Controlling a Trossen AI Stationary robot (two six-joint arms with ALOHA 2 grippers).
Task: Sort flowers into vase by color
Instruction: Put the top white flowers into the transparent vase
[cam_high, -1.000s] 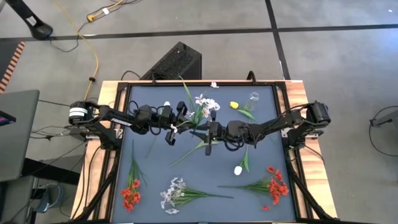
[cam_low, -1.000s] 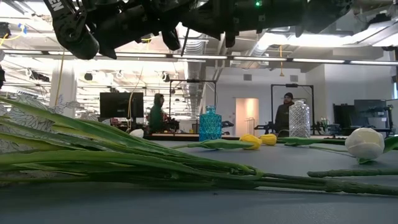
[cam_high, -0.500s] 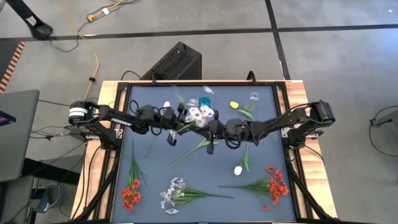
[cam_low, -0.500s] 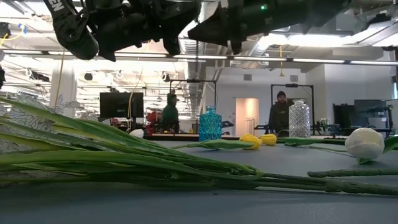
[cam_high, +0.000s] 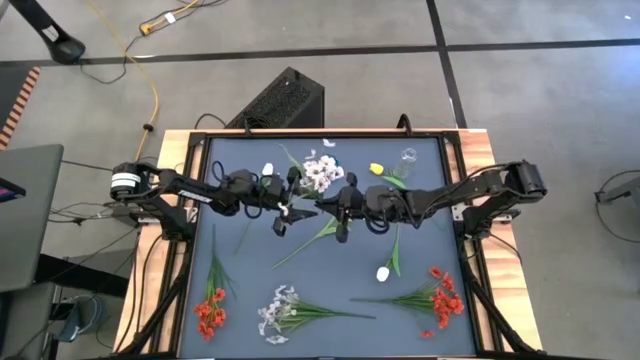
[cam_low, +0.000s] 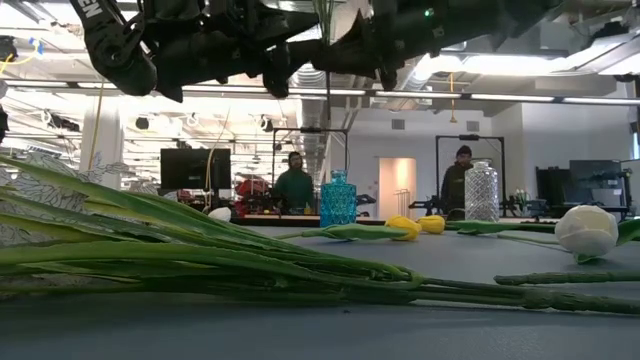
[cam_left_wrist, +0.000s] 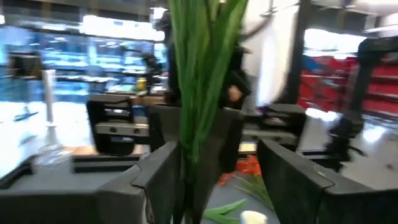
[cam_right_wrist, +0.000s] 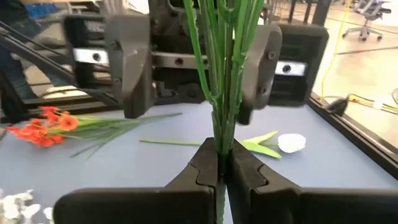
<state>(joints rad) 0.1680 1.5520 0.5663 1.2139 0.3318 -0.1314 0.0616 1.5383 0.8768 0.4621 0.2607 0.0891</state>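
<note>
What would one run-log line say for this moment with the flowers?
stage: mid-air handover | right arm: jaws shut on pale spray stems | left arm: jaws open around same stems

White tulip mid-table — flowers (cam_high: 212, 305) along the near edge

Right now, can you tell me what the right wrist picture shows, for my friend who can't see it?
The right gripper has its fingers shut on a bunch of green stems. The left gripper faces it, fingers spread either side of the stems. On the table behind lie red flowers and a white tulip.
</note>
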